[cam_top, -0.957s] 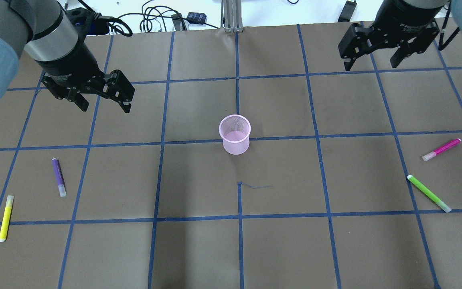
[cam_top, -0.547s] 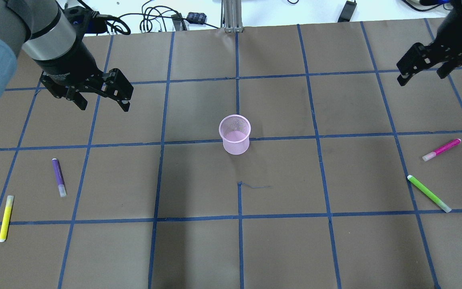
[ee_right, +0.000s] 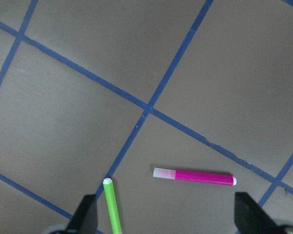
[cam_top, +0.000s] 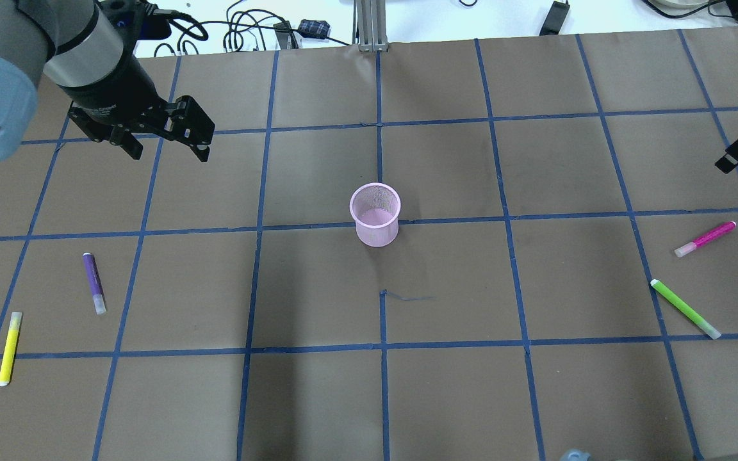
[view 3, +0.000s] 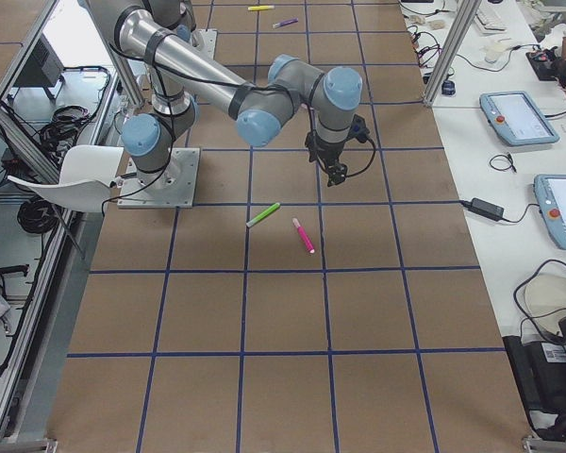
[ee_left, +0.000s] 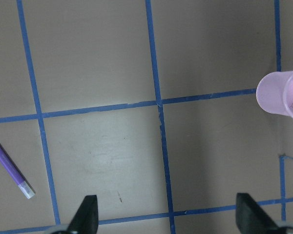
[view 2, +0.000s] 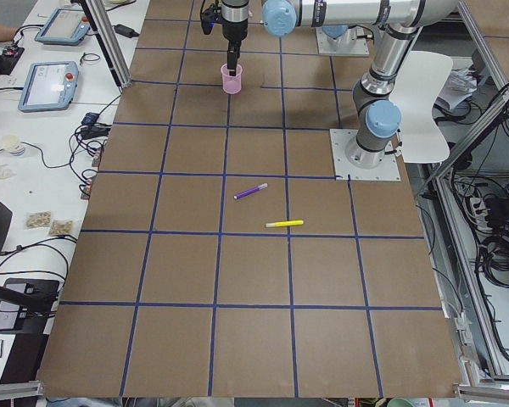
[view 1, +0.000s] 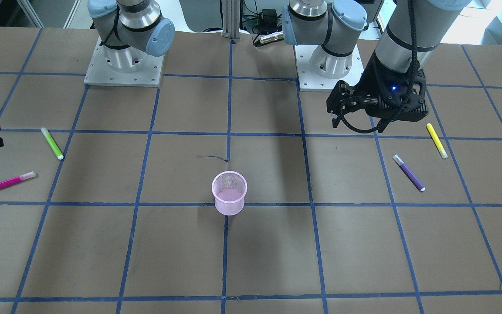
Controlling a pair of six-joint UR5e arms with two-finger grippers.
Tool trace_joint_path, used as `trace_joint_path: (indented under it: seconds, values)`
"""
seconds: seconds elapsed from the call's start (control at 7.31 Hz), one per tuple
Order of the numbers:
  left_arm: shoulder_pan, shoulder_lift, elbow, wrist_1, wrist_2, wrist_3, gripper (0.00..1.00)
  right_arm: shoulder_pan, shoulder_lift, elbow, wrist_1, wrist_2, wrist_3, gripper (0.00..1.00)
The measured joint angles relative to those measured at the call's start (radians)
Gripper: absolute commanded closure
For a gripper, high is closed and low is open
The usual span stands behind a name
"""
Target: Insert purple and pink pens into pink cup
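My right gripper (ee_right: 167, 214) has swung outward since a second ago. It now hangs above the pink pen (ee_right: 194, 176), which lies on the surface (cam_top: 535, 288) between its spread fingers. The left gripper (cam_top: 167, 160), also spread, has barely shifted. The purple pen (cam_top: 94, 283) lies beyond one finger, the pink cup (cam_top: 375, 214) beyond the other.

Flat brown paper-covered table (cam_top: 446, 397): dull brown, crossed by blue tape lines in a square grid.
Small pink wire-mesh cup (cam_top: 375, 224): pale pink throughout, fine mesh texture.
Slim purple plastic pen (cam_top: 94, 283): violet barrel, whitish cap.
Slim pink plastic pen (cam_top: 705, 239): magenta barrel, translucent white cap.
Slim green plastic pen (cam_top: 685, 308): lime, pale cap.
Slim yellow plastic pen (cam_top: 9, 348): bright yellow, pale cap.
Left gripper (cam_top: 169, 164), right gripper (ee_right: 165, 209): black.
Left arm (cam_top: 81, 51): silver band, pale blue joint cap.
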Motion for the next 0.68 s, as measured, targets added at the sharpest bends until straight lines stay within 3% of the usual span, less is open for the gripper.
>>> trace_joint_path:
  seconds: [0.41, 0.68]
  values:
    - [0.000, 0.004, -0.008, -0.003, 0.006, 0.000, 0.00, -0.131, 0.097, 0.011, -0.013, 0.112, -0.500, 0.00]
    - [0.002, 0.012, -0.015, -0.024, 0.006, 0.000, 0.00, -0.189, 0.155, 0.020, -0.016, 0.158, -0.733, 0.00]
